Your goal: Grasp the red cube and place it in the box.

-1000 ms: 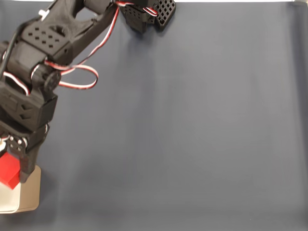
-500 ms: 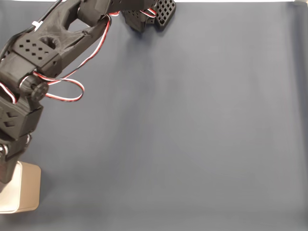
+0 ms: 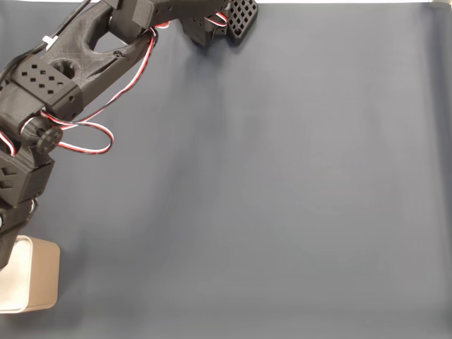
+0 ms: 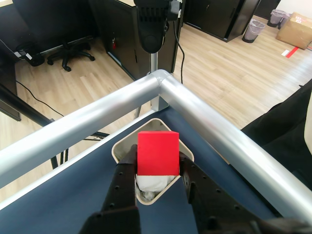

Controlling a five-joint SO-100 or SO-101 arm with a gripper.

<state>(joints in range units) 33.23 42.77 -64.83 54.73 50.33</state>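
In the wrist view the red cube [image 4: 157, 152] sits between my black fingers, and my gripper [image 4: 156, 168] is shut on it. It hangs directly over the tan box [image 4: 122, 145], whose white inside shows just below the cube. In the fixed view the box [image 3: 39, 279] stands at the bottom left corner of the dark mat, partly covered by my arm [image 3: 49, 106], which reaches down the left edge; the cube and fingertips are hidden there.
The dark blue mat [image 3: 282, 183] spreads wide to the right of the box. A silver metal table rail [image 4: 209, 122] bends around the corner just beyond the box. Past it are the wooden floor, an office chair and bins.
My arm has swung further left and down along the mat's edge. The red cube, seen beside the box one second ago, has passed out of the fixed view.
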